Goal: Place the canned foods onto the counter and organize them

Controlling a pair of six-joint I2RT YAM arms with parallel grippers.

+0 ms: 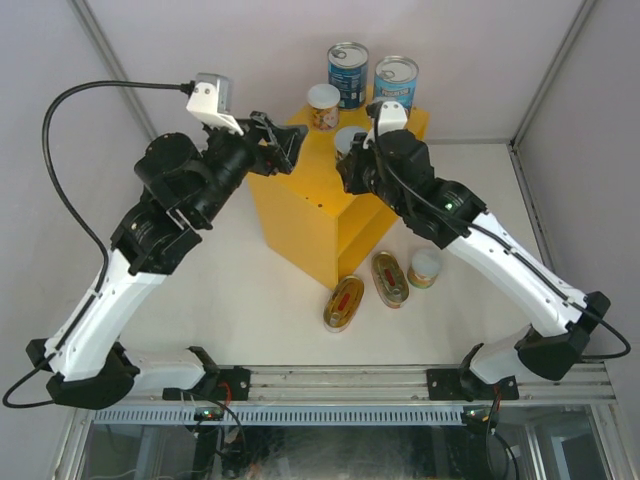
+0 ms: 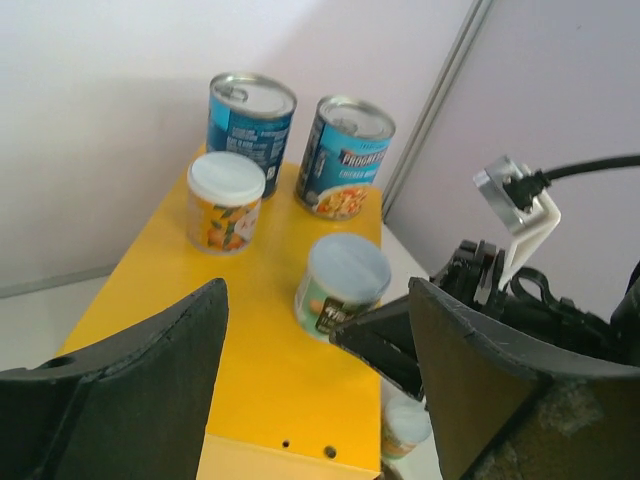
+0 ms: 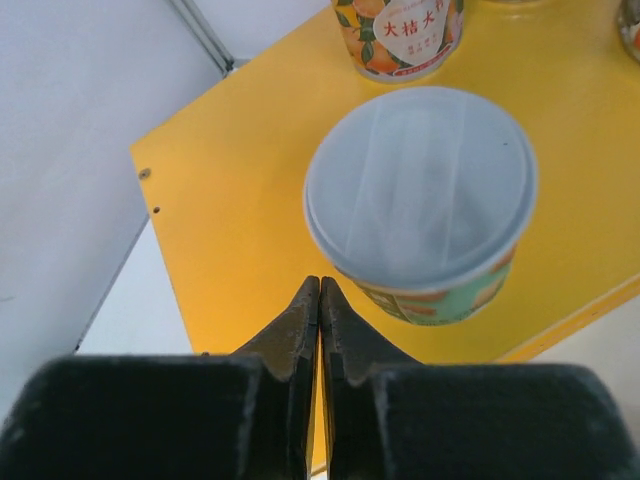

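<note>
The yellow counter (image 1: 318, 215) carries two tall blue cans (image 1: 347, 72) (image 1: 396, 82), an orange-labelled small can (image 1: 323, 105) and a green-labelled small can (image 1: 349, 139). My right gripper (image 1: 347, 168) is shut and empty, its tips (image 3: 320, 287) just beside the green-labelled can (image 3: 420, 200) over the counter top (image 3: 230, 190). My left gripper (image 1: 287, 148) is open and empty, above the counter's left edge. Its view shows all four cans on the counter, with the green-labelled one (image 2: 343, 283) nearest. Two oval tins (image 1: 344, 303) (image 1: 389, 278) and a third small can (image 1: 426, 267) lie on the table.
White walls close off the back and both sides of the table (image 1: 250, 300). The right arm (image 1: 480, 240) reaches over the table cans toward the counter. The metal rail (image 1: 330, 385) with both arm bases runs along the near edge.
</note>
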